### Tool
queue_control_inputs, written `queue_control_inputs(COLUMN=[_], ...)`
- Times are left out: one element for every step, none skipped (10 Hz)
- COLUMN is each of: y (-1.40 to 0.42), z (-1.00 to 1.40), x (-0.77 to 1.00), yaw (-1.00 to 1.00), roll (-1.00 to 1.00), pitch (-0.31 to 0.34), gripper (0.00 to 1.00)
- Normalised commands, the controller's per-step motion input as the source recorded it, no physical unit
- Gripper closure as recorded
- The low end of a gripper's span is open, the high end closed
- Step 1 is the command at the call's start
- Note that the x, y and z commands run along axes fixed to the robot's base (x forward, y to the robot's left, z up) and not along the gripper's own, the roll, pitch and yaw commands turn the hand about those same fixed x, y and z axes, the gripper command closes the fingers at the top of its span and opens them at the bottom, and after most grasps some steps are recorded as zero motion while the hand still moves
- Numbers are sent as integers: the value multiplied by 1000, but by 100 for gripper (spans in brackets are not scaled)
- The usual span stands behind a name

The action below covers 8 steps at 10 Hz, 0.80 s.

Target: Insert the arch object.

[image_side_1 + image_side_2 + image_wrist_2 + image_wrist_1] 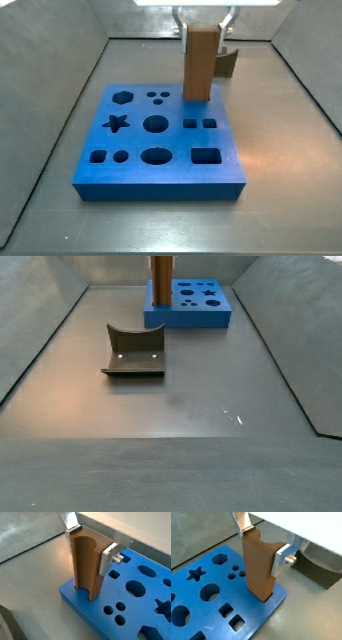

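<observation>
The arch object is a tall orange-brown block with a curved hollow down one face. It stands upright with its lower end in a hole at a corner of the blue board. My gripper is shut on the block's top end, one silver finger on each side. In both side views the block rises from the board's corner, with the gripper above it.
The blue board has several open holes: a star, round ones and square ones. The dark fixture stands on the grey floor apart from the board. Grey walls enclose the floor.
</observation>
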Motion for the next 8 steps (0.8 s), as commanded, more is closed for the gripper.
queue_control_inputs(y=[0,0,0,0,0,0,11,0], z=[-280,-289,-300,-309,-269,-109,0,0], x=[0,0,0,0,0,0,0,0], yaw=[0,0,0,0,0,0,0,0], roll=[91,96,93,91,50,-16,-23,0], pitch=[-10,-17,-21,-20,-21,-107,0,0], gripper=[100,100,100,100,100,100,100,100])
